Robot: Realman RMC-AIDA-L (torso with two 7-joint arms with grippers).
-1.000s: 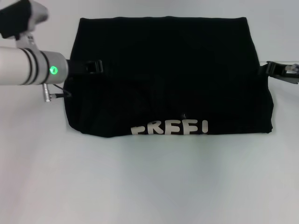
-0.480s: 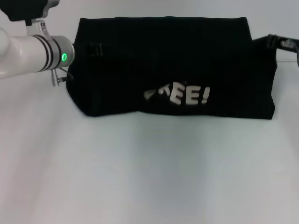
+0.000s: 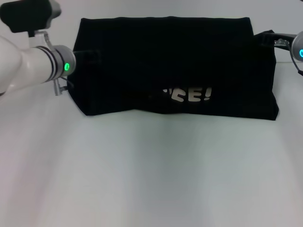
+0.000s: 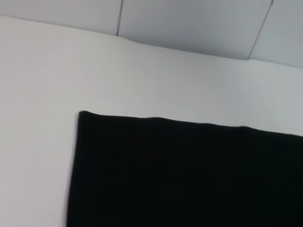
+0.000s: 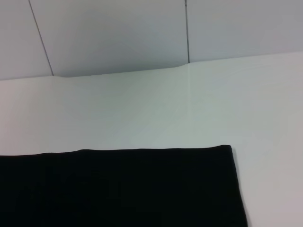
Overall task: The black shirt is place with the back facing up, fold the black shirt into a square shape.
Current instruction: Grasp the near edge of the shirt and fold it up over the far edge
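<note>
The black shirt [image 3: 170, 61] lies across the far half of the white table, its front part doubled back over itself. White lettering "EE!" [image 3: 187, 95] shows on the raised flap. My left gripper [image 3: 84, 54] is at the shirt's left edge, shut on the flap's left corner. My right gripper [image 3: 266, 38] is at the right edge, shut on the right corner, where the fabric is pulled up to it. Both are dark against the cloth. The left wrist view shows the shirt's far corner [image 4: 189, 175], and the right wrist view shows its other far corner [image 5: 118, 189].
The white table [image 3: 151, 179] stretches bare from the shirt's front fold to the near edge. A grey panelled wall [image 5: 118, 38] stands behind the table's far edge. My left arm's white forearm [image 3: 28, 64] hangs over the table's left side.
Both grippers have carried the shirt's front edge up and toward the back. The front fold line has moved back, and the lettering now sits higher on the flap and is partly folded under.
</note>
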